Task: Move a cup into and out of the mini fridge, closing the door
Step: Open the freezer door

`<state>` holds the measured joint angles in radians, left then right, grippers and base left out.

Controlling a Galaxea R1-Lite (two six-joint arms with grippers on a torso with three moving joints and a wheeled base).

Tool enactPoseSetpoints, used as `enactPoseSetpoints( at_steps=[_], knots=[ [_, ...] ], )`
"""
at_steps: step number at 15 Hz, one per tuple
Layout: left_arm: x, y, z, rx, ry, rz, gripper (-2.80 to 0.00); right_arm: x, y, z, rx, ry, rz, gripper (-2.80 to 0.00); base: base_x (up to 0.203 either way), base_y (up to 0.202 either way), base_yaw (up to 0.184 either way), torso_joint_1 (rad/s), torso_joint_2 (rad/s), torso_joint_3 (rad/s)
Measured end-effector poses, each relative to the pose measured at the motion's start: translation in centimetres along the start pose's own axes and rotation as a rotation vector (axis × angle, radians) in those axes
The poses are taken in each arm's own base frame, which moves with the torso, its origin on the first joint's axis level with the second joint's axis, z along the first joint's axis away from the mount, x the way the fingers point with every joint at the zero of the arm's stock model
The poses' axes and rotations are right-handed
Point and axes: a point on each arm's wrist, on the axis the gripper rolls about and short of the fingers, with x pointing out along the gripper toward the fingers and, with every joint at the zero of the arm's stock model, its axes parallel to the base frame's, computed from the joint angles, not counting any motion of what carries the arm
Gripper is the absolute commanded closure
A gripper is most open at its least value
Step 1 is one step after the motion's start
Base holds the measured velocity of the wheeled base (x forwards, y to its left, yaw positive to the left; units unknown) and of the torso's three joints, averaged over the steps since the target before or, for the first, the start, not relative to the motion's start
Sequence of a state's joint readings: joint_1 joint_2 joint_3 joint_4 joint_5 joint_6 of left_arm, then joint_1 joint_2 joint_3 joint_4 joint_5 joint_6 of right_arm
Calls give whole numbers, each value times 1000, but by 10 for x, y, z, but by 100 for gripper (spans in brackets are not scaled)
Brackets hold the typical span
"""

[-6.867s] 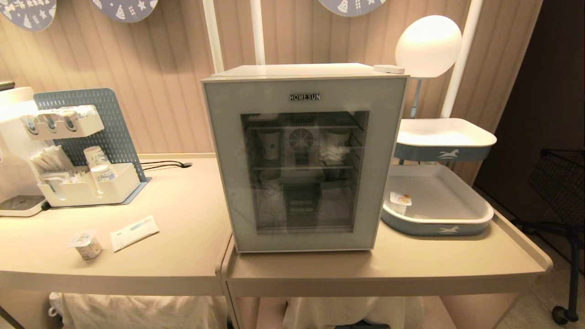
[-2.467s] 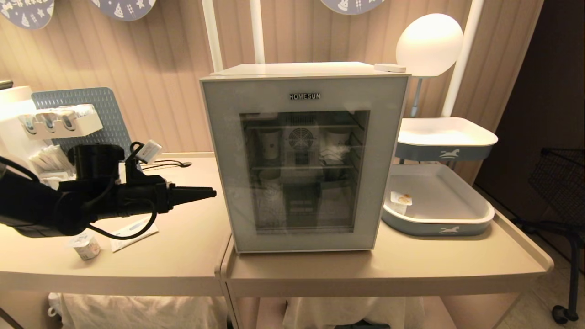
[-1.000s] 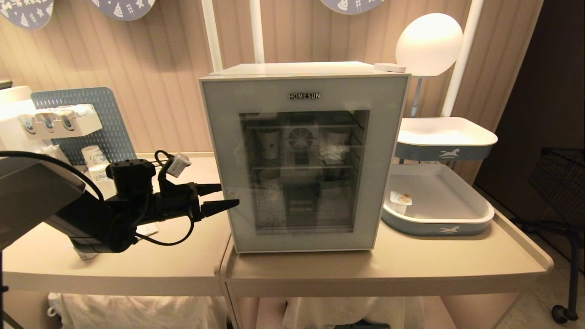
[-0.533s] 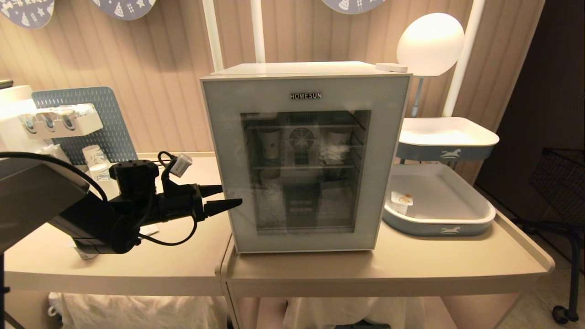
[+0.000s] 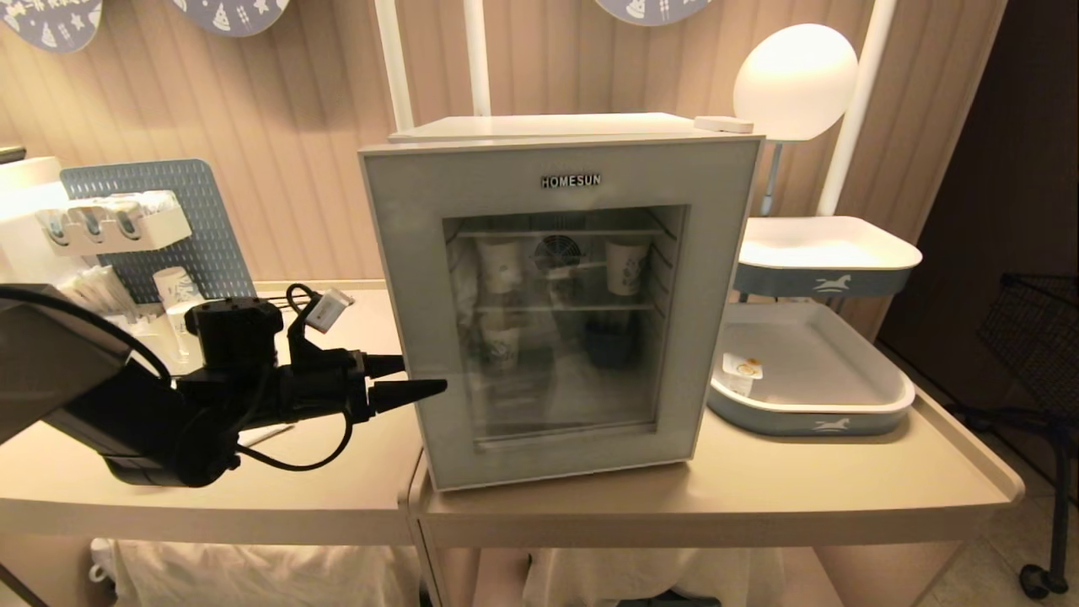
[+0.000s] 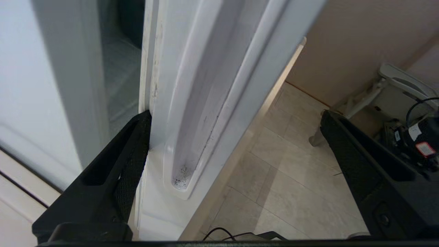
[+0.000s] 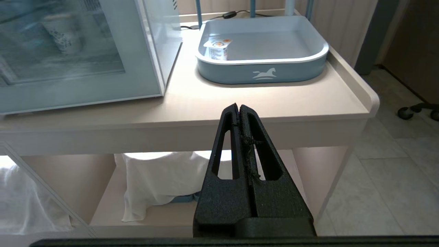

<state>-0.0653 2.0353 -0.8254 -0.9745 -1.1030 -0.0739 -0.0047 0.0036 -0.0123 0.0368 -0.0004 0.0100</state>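
One left gripper [image 5: 406,379], spread wide, hooks one door [image 5: 405,278]; right gripper [image 7: 239,109] pinched together.

Ribbed beige wall [image 5: 295,126] behind beige tables [image 5: 716,497]; a globe lamp [image 5: 795,82] glows far right of the gripper; pale tiled floor [image 7: 387,178] below.

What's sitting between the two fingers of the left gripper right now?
In the left wrist view, the white inner edge of the fridge's grey-blue glass door stands between the open left gripper fingers, against one finger.
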Motion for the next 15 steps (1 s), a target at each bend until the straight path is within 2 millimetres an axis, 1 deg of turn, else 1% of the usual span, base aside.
enactPoseSetpoints(
  at_steps=[4, 7, 8, 10, 12, 13, 14, 15],
  knots=[
    [-15, -25, -1, -7, 4, 8, -280, 0, 0, 0, 0, 0, 1, 0, 0, 0, 0, 0, 0, 0],
    [-38, -45, 1, -4, -9, 40, -280, 0, 0, 0, 0, 0, 1, 0, 0, 0, 0, 0, 0, 0],
    [-48, -50, 1, -9, -16, 67, -280, 0, 0, 0, -1, 0, 1, 0, 0, 0, 0, 0, 0, 0],
    [-71, -54, 2, -16, -37, 134, -280, 0, 0, 0, 0, 0, 0, 0, 0, 0, 0, 0, 0, 0],
    [-95, -48, 2, -26, -62, 218, -280, 0, 0, 0, -1, 0, 0, 0, 0, 0, 0, 0, 0, 0],
    [-103, -43, 2, -33, -72, 254, -280, 0, 0, 0, -1, 0, 1, 0, 0, 0, 0, 0, 0, 0],
    [-109, -35, 2, -40, -79, 290, 0, 0, 0, 0, -1, 0, 0, 0, 0, 0, 0, 0, 0, 0],
    [-111, -27, 2, -47, -82, 335, 0, 0, 0, 0, -1, 0, 0, 0, 0, 0, 0, 0, 0, 0]
  ],
)
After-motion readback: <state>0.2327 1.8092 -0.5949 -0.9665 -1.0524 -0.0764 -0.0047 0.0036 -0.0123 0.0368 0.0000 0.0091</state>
